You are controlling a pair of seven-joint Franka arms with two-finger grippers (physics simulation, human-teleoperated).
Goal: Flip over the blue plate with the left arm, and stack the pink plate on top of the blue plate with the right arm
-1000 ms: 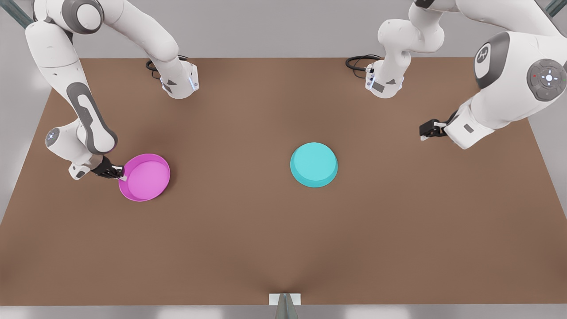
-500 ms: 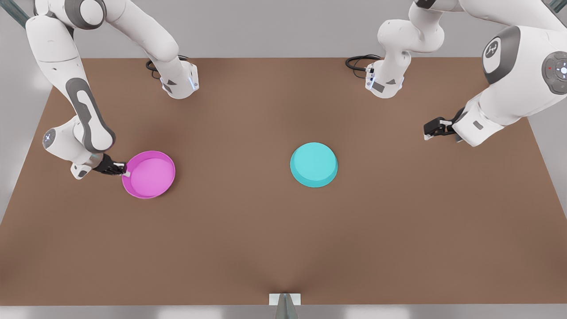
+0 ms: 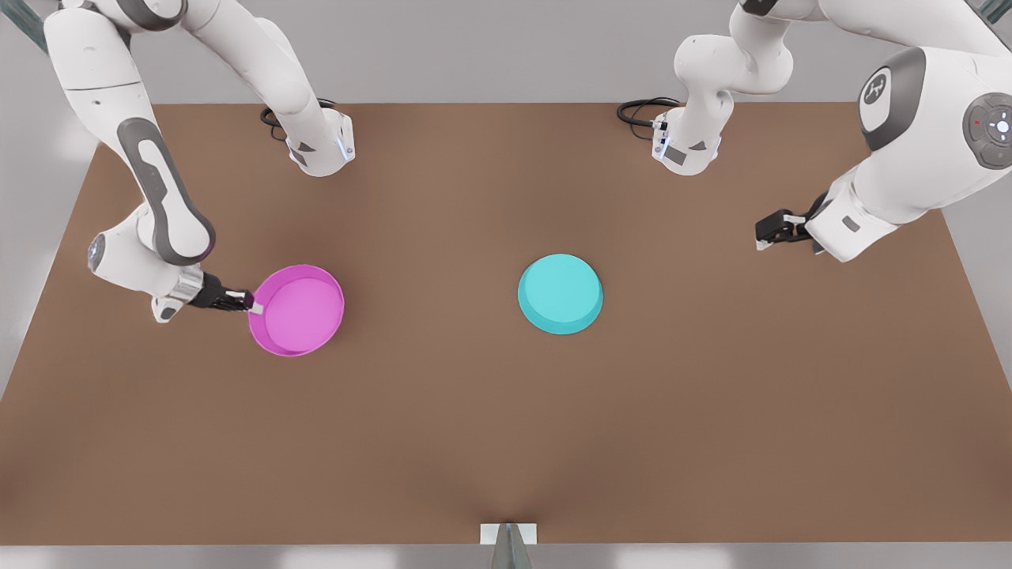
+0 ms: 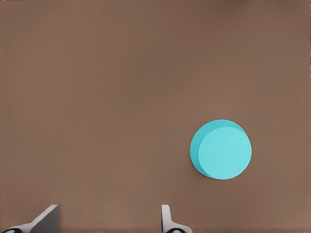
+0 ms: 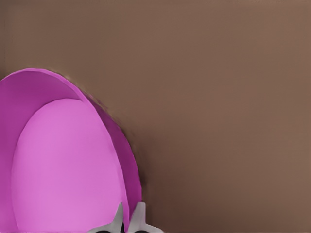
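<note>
A: Right gripper (image 3: 251, 303) state?
B: Clamped on the rim of the round shallow magenta-pink plastic plate (image 3: 297, 310). In the right wrist view the two fingertips (image 5: 139, 216) are seen pinched on the rim wall, one on either side. The plate's open, lighter pink face is turned up, and the plate extends away from the fingers toward the middle of the brown table (image 3: 443, 411).

A: Is it lifted?
B: Cannot be told for sure from the front view.

A: Left gripper (image 3: 764, 235)?
B: Held open, nothing between the fingers (image 4: 167, 218), which are seen spread wide in the left wrist view. It is parked well apart from both plates, over bare table at the front view's right.

A: And the round shallow turquoise-cyan plastic plate (image 3: 560, 293)?
B: Lying base-up on the table, flat base on top and rim down, well ahead of the left gripper and between the two grippers. The pink plate is well apart from it, not stacked.
</note>
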